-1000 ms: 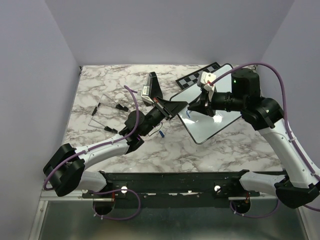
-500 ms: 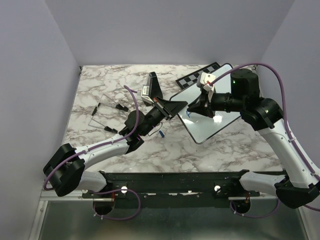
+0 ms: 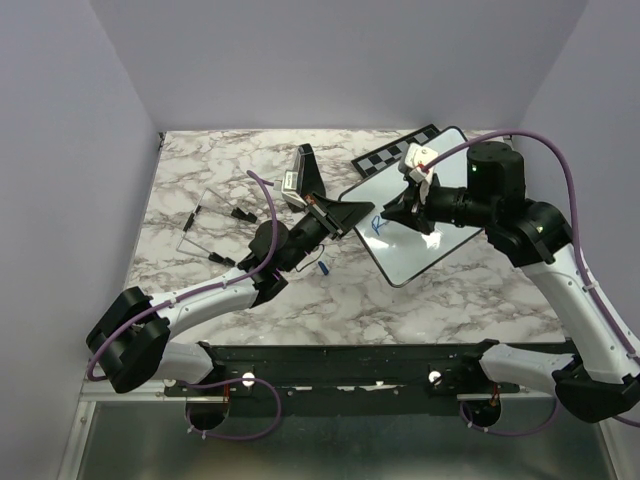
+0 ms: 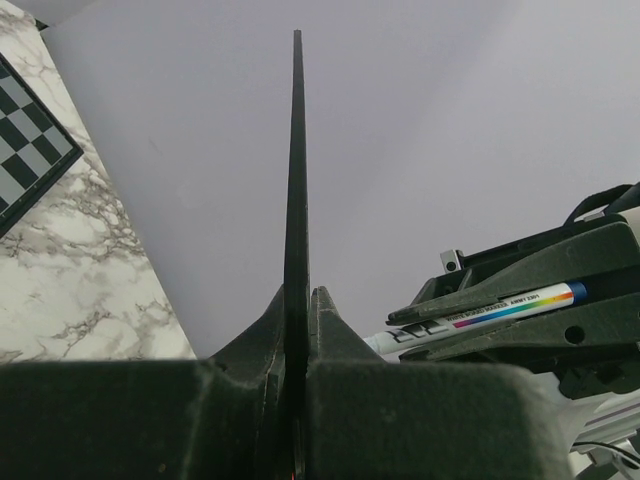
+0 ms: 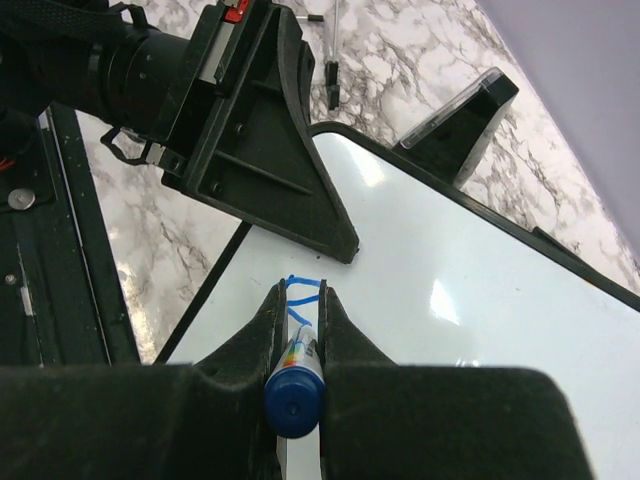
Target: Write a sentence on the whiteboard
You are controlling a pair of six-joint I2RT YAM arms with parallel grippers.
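Bench: grey-veined white marble bench (image 3: 230, 300), with both arm bases along its near edge.
Stray piece: small dark blue cap-like piece (image 3: 322, 268) on the marble, just nearer than the left arm's tip; too small to identify.
Left fingers (image 3: 345, 212): pressed together on the near-left rim of the board, pinching it edge-on as seen in the left wrist view.
Whiteboard: glossy white rectangular whiteboard with thin black rim (image 3: 435, 245), held up slantwise right of centre above the bench.
Right fingers (image 3: 400, 212): pinching a white marker with a rainbow stripe and blue end (image 5: 293, 385), tip down on the board's near-left corner.
Sentence: blue handwritten sentence (image 5: 300, 288) barely begun, with only one looped stroke showing, just beside the left fingers' tip.
Far side: black-and-white checkered chessboard (image 3: 385, 158) beyond the whiteboard's far-left rim; black wedge-shaped block with a silver face (image 3: 298, 180) near it.
Step in hand: probably shaping the first letter, with nearly all the writing still ahead.
Doing it well: firm left pinch so the board cannot slide under the pen's drag; light, even tip pressure; strokes led rightward, away from the left fingers; room kept for a second line.
Change from a second ago: right wrist shifted slightly rightward, drawing more of the blue loop; left arm and board unmoved.
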